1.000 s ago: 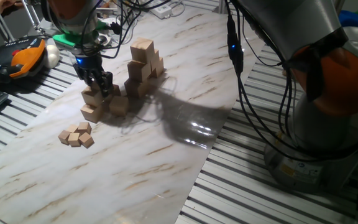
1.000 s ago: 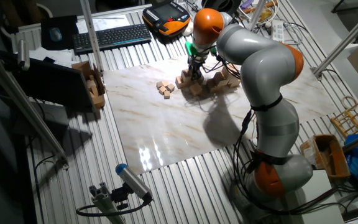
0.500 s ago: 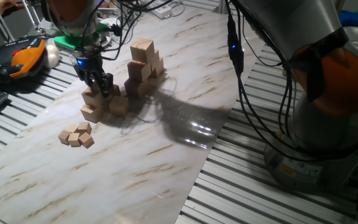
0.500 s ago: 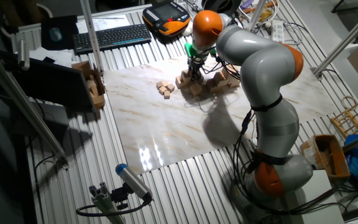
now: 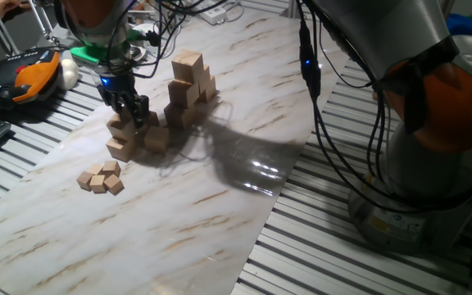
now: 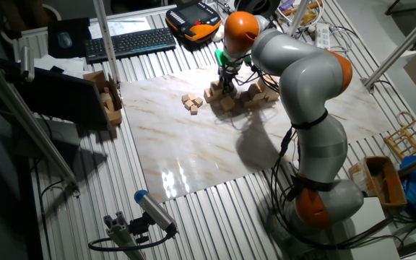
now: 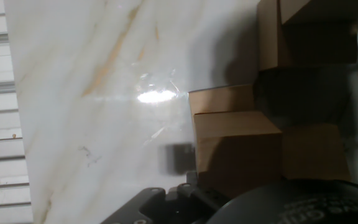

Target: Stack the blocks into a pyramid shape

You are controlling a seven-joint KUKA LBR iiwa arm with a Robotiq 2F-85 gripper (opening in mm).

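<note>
The blocks are pale wooden cubes on the marble board [image 5: 220, 205]. Several form a stepped pile [image 5: 188, 86], which also shows in the other fixed view [image 6: 258, 92]. In front of the pile lie loose blocks [image 5: 156, 138], and one block [image 5: 121, 128] rests on another [image 5: 120, 148]. My gripper [image 5: 129, 115] points down onto that upper block, with a dark finger at each side of it. The fingers press on it. From the far side the gripper [image 6: 227, 88] hangs over the same blocks [image 6: 221, 100]. The hand view shows bare board on the left and blocks on the right.
Several much smaller cubes [image 5: 101, 178] lie together left of the loose blocks. An orange pendant [image 5: 31, 74] and a keyboard [image 6: 128, 43] lie beyond the board's edge. The arm's base [image 6: 323, 202] stands beside the board. Cables [image 5: 318, 98] hang down the arm's left side.
</note>
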